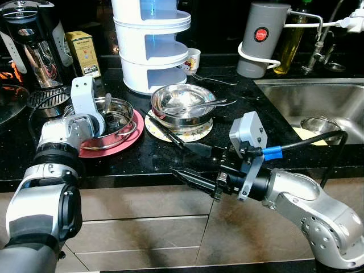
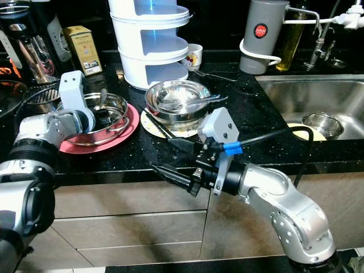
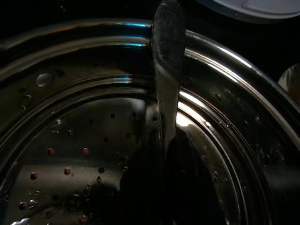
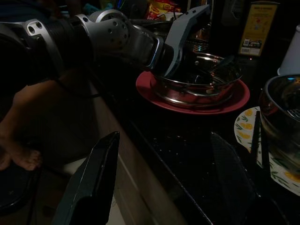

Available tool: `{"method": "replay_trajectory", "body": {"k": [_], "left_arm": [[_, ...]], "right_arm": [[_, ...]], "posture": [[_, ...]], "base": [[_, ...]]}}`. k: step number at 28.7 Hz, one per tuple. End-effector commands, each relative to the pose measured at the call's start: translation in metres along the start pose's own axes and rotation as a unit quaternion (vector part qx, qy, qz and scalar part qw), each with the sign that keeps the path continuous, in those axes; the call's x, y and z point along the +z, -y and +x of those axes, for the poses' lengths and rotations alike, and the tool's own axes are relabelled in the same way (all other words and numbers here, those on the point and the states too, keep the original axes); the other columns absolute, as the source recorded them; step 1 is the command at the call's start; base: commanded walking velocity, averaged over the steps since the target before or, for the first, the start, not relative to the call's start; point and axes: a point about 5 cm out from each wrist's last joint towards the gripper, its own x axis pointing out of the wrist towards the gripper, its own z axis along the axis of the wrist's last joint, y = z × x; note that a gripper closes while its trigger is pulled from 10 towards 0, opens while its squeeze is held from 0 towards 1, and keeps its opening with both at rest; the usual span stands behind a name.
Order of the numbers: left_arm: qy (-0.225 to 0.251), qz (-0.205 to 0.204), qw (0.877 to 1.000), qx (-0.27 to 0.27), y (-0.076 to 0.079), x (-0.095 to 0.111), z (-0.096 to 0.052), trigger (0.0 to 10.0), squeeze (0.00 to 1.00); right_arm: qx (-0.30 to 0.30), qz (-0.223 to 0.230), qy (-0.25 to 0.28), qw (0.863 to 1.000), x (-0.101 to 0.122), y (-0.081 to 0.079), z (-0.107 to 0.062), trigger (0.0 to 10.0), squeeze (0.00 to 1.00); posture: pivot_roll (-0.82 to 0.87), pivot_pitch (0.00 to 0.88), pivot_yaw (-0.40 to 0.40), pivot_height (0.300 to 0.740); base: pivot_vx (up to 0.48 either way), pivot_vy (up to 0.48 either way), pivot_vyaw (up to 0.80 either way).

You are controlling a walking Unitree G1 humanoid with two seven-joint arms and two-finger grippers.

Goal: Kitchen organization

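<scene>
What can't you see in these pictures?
- Left gripper: its jaws dip inside the perforated steel bowl, hidden by its own wrist in the eye views.
- Left wrist view: too dark to see the lower end of the spoon between them.
- Chopsticks: far ends hidden under the stacked bowls.

On the surface (image 1: 239, 122) stand two steel bowls: one perforated bowl (image 1: 116, 122) on the single red plate (image 1: 114, 145), one plain bowl (image 1: 181, 102) on the one flowered plate (image 1: 196, 132). One pair of black chopsticks (image 1: 166, 131) lies across that flowered plate. There is one white tiered rack (image 1: 151, 42), one small cup (image 1: 192, 60), one grey water filter, one yellow box (image 1: 83, 53), one oil bottle (image 1: 290, 42), one sink (image 1: 310, 105) with one strainer (image 1: 321, 126).
</scene>
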Motion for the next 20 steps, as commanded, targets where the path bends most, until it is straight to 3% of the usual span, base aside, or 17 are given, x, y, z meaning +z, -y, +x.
{"method": "replay_trajectory", "body": {"k": [1, 7, 11, 12, 13, 15, 18, 20], "left_arm": [[0.0, -0.005, 1.0, 0.001, -0.003, 0.003, -0.001, 0.0, 0.0], [0.059, 0.002, 0.998, -0.001, 0.003, 0.026, -0.007, 0.0, 0.0], [0.179, 0.02, 0.983, -0.025, 0.019, 0.067, -0.024, 0.0, 0.0], [0.179, 0.02, 0.983, -0.025, 0.019, 0.067, -0.024, 0.0, 0.0], [0.239, 0.024, 0.969, -0.056, 0.033, 0.082, -0.036, 0.0, 0.0], [0.298, 0.019, 0.95, -0.09, 0.048, 0.094, -0.049, 0.0, 0.0], [0.327, 0.017, 0.938, -0.11, 0.055, 0.097, -0.057, 0.0, 0.0], [0.352, 0.011, 0.922, -0.159, 0.067, 0.089, -0.065, 0.0, 0.0]], "right_arm": [[-0.005, -0.008, 0.005, 1.0, 0.004, -0.001, 0.001, 10.0, 0.0], [-0.031, 0.008, 0.053, 0.998, 0.012, 0.006, 0.001, 10.0, 0.0], [-0.071, 0.035, 0.127, 0.989, 0.025, 0.016, 0.001, 10.0, 0.0], [-0.071, 0.035, 0.127, 0.989, 0.025, 0.016, 0.001, 10.0, 0.0], [-0.086, 0.048, 0.148, 0.984, 0.028, 0.021, 0.0, 10.0, 0.0], [-0.095, 0.054, 0.161, 0.981, 0.029, 0.024, 0.0, 10.0, 0.0], [-0.101, 0.056, 0.165, 0.98, 0.03, 0.025, 0.001, 10.0, 0.0], [-0.116, 0.063, 0.171, 0.976, 0.03, 0.028, 0.002, 10.0, 0.0]], "posture": [[-0.09, 0.0, 0.036, 0.74], [-0.09, 0.0, 0.037, 0.74], [-0.09, 0.0, 0.036, 0.74], [-0.09, 0.0, 0.036, 0.74], [-0.09, 0.0, 0.035, 0.74], [-0.08, 0.0, 0.035, 0.74], [-0.08, 0.0, 0.034, 0.74], [-0.08, 0.0, 0.033, 0.74]], "base": [[0.0, 0.0, 0.0], [0.0, 0.0, 0.0], [0.0, 0.0, 0.0], [0.0, 0.0, 0.0], [0.0, 0.0, 0.0], [0.0, 0.0, 0.0], [0.0, 0.0, 0.0], [0.0, 0.0, 0.0]]}}
